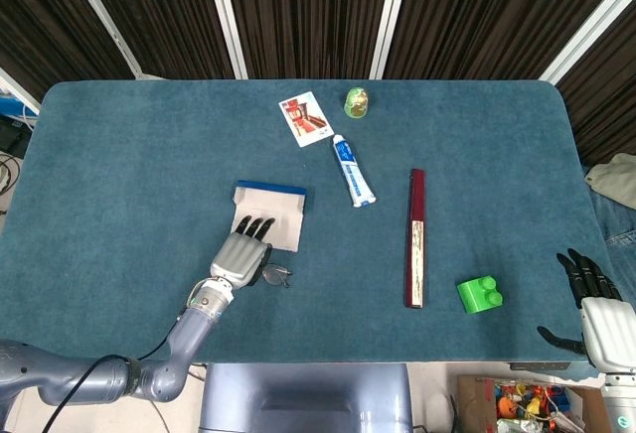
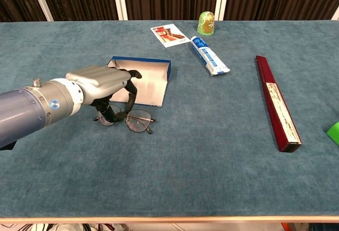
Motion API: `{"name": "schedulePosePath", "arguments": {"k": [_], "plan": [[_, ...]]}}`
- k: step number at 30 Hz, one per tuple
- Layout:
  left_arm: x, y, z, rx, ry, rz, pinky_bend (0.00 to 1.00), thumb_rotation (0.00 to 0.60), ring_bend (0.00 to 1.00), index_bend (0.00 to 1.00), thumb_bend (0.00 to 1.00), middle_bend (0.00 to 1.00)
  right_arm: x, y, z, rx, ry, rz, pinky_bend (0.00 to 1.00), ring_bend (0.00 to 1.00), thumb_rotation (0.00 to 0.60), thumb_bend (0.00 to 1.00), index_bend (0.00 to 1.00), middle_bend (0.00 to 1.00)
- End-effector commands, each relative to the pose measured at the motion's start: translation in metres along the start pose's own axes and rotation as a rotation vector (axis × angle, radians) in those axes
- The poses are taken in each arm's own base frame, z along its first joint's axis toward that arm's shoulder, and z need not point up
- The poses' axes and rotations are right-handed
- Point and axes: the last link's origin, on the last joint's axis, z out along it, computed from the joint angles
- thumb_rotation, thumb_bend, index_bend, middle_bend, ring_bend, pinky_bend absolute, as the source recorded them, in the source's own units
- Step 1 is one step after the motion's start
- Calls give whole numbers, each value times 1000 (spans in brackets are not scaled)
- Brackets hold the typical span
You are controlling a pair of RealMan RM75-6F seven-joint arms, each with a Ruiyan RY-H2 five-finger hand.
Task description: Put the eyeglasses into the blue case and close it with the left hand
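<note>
Chest view shows the blue case (image 2: 144, 80) lying open with nothing inside on the teal table (image 2: 212, 151), the left hand (image 2: 103, 85) pinching the eyeglasses (image 2: 133, 121) just beside it.

The robot's left hand (image 2: 103, 85) has a silver-grey metallic back and black fingers (image 2: 128, 94). A pale ringed wrist cuff joins it to a smooth, blue-grey tubular forearm (image 2: 24, 115) bearing a small round blue mark and a short stud on top. A black cable (image 1: 60, 393) runs along the arm's lower section. The right hand (image 1: 596, 314) looks alike, silver-backed with black fingers, though partly cropped at the frame edge.
</note>
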Motion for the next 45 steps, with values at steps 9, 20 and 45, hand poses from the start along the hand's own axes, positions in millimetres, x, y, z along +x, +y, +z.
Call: {"name": "schedulePosePath", "arguments": {"k": [9,20,45], "plan": [[-1,0,0,0,-2,-3,0,600,0,544,403,36,0,0,0,-3,0,4,168,0,600,59,0,0],[2,1,-1,4,8,-13,0,600,0,558,437,44,0,0,0,-7,-3,7,168,0,600,60,0,0],[44,11,22,105,72,43,0,600,0,572,444,52,0,0,0,-14,-14,20,168,0,600,60,0,0]]}}
